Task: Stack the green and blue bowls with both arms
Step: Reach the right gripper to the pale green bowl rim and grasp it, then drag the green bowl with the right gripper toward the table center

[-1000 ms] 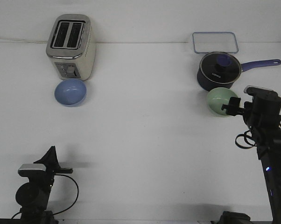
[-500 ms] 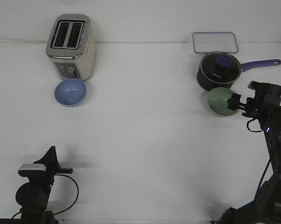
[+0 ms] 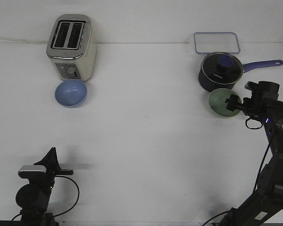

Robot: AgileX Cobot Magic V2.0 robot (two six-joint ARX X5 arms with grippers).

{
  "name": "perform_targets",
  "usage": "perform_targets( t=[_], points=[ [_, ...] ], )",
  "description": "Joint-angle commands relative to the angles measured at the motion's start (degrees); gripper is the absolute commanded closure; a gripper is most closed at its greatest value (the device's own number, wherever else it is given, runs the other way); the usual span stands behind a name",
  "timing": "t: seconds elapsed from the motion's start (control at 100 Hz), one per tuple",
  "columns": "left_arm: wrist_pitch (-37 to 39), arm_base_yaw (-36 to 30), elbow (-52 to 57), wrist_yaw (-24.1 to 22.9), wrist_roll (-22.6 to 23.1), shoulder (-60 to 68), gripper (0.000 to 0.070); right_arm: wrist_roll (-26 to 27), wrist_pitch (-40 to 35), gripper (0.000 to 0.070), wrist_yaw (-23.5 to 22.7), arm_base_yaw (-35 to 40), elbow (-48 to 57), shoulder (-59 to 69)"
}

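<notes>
Step in hand: the right arm is reaching for the first bowl; judging by how things lie, no bowl is lifted yet and the stacking itself is not begun.
Next move: the grasp on the near rim needs to be made, then the bowl has to be lifted clear of the pot just behind it and carried across toward the other bowl; the left arm will need to come up from its rest to share the work.
Right arm: the black jointed right arm (image 3: 273, 155) is rising from the 5 o'clock corner of the white table (image 3: 146, 141) and bending forward and inward, its wrist pointing steeply down toward the bowl.
Left arm: the black left arm with its cable loop (image 3: 34, 190) is sitting folded low at 7 o'clock, well apart from both bowls.
Dark navy pot with glass lid (image 3: 220, 71): standing at 1 o'clock, just behind the green bowl.
Pale sage green round bowl (image 3: 221, 102): sitting upright on the table at 2 o'clock.
Light periwinkle blue round bowl (image 3: 71, 92): resting at 10 o'clock, just in front of the silver toaster (image 3: 71, 47).
Right gripper (image 3: 232, 102): sitting at the green bowl's right rim; whether its fingers are clamping is not clear.
Left gripper (image 3: 51, 159): pointing upward, spread impossible to judge.
</notes>
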Motion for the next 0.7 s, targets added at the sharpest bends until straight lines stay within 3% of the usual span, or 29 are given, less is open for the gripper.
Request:
perform_targets(
  t=[0.0, 0.17, 0.26, 0.69],
  points=[
    [0.7, 0.0, -0.2, -0.1, 0.1, 0.0, 0.0685, -1.5, 0.1, 0.0356, -0.2, -0.1, 1.3, 1.4],
    [0.7, 0.0, -0.2, -0.1, 0.1, 0.0, 0.0685, -2.7, -1.2, 0.0553, -0.3, -0.1, 1.3, 2.0],
    [0.7, 0.0, -0.2, -0.1, 0.1, 0.0, 0.0685, -3.0, -1.7, 0.0696, -0.5, -0.1, 1.3, 2.6],
    [0.7, 0.0, -0.2, -0.1, 0.1, 0.0, 0.0685, -2.8, -4.8, 0.07, -4.9, -0.1, 5.3, -0.5]
  ],
)
